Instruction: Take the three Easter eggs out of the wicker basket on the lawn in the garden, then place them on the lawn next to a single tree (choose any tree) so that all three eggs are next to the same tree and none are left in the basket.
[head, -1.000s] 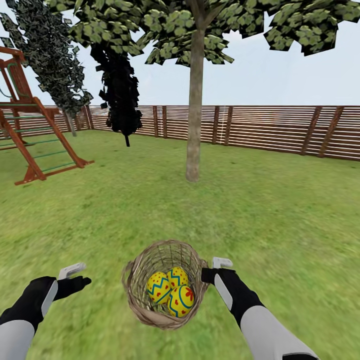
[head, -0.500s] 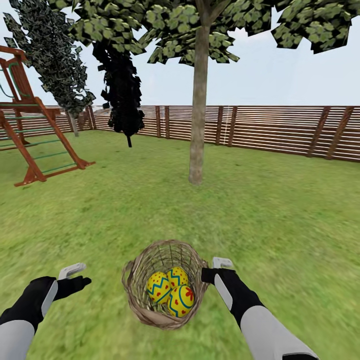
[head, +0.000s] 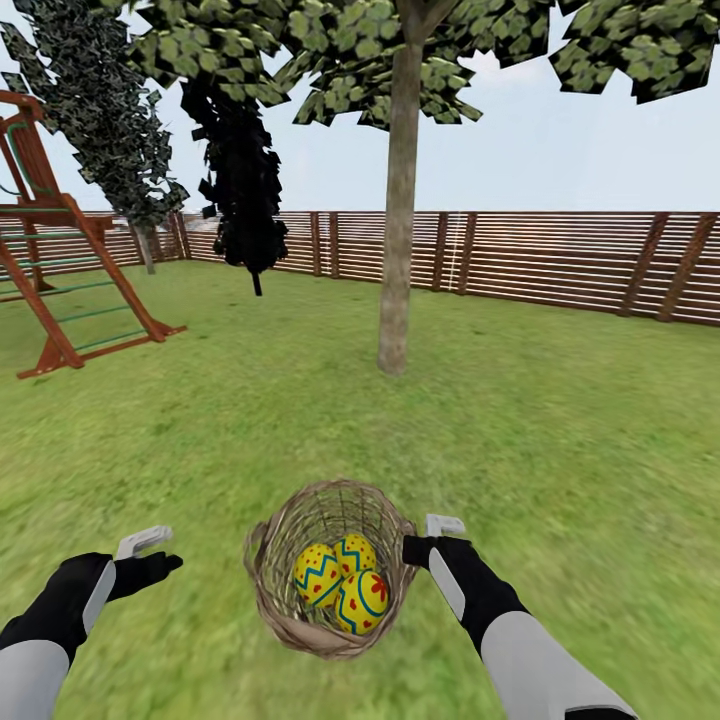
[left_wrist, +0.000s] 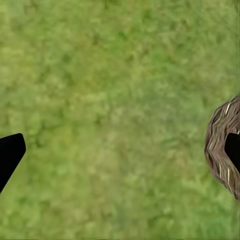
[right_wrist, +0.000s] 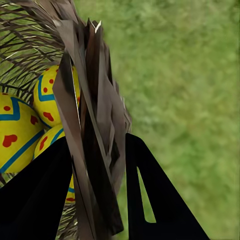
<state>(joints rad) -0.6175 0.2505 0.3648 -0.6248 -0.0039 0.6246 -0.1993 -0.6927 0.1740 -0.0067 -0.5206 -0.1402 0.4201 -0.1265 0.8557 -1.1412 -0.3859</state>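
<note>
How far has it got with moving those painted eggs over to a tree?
Nothing is delivered yet: all three Easter eggs sit in the wicker basket. In hand: the right end effector is clamped on the basket's rim, carrying it above the lawn; the left end effector is open. Left: reach the tree ahead and set the eggs beside it.

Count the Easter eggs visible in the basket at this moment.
3, all inside the wicker basket: one egg at left, one at the back, one at front right. None lie on the lawn.

Rough woven-twig wicker basket (head: 325, 590), glossy smooth painted eggs (head: 345, 588), slatted wooden fence (head: 560, 260).
</note>
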